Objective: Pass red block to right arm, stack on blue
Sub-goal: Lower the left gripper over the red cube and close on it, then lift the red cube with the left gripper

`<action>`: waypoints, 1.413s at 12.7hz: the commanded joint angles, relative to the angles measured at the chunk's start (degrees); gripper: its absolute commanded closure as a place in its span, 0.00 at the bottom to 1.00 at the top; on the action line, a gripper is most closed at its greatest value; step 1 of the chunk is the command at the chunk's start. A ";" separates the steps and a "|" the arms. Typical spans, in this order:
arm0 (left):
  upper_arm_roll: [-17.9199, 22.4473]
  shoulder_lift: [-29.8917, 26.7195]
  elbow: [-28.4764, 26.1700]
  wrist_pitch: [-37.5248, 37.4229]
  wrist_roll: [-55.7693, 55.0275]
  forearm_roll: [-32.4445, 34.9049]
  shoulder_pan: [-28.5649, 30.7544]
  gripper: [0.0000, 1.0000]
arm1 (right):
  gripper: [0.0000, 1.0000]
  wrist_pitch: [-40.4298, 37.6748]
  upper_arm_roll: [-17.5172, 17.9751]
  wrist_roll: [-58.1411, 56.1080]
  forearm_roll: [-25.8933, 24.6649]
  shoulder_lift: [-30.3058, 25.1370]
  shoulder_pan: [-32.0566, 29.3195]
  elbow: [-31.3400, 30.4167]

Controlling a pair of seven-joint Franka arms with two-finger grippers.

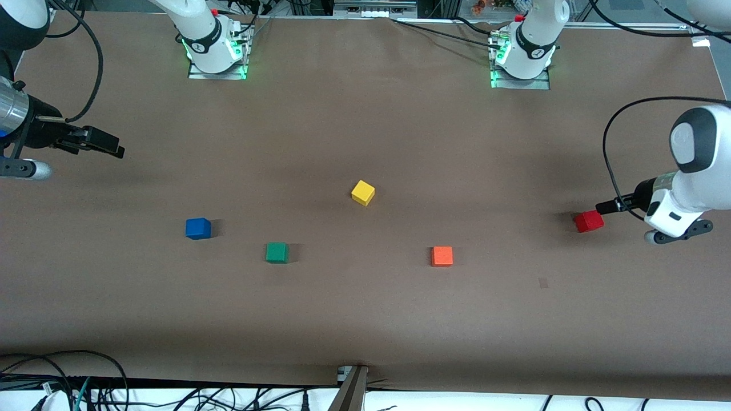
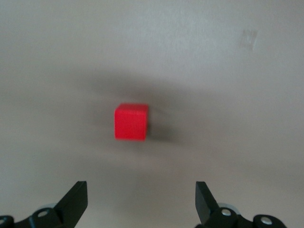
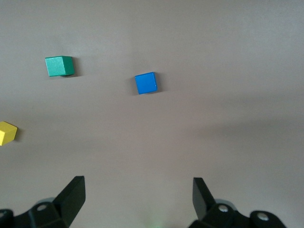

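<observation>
Both pincers open, nothing held.
Your left pincer (image 2: pixel 140 202) hovers beside the red block (image 1: pixel 589 221); your right pincer (image 3: pixel 137 199) waits, blue block (image 1: pixel 197 228) untouched.

Two white Franka arms with black joint bands and green-lit bases, the right arm (image 1: pixel 23 123) wearing a silver wrist cylinder, the left arm (image 1: pixel 688 171) an all-white wrist, both trailing black cables and ending in slim, apparently black fingers.
</observation>
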 commanded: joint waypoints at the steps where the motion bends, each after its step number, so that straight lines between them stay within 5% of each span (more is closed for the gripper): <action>1: -0.18 1.89 -4.00 10.16 2.05 2.33 0.62 0.00 | 0.00 0.10 0.79 0.20 -0.14 -1.29 -0.71 -0.98; 4: -0.09 3.57 -10.25 22.30 3.55 5.82 1.33 0.00 | 0.00 0.01 0.79 0.20 -0.05 -1.29 -0.71 -0.98; 15: -0.62 9.72 -11.93 26.38 6.27 7.52 4.50 0.00 | 0.00 0.10 0.79 0.11 -0.05 -1.21 -0.71 -0.98; 18: -0.53 10.43 -11.93 26.38 6.27 6.82 4.58 0.45 | 0.00 0.10 0.79 0.20 -0.05 -1.21 -0.71 -0.98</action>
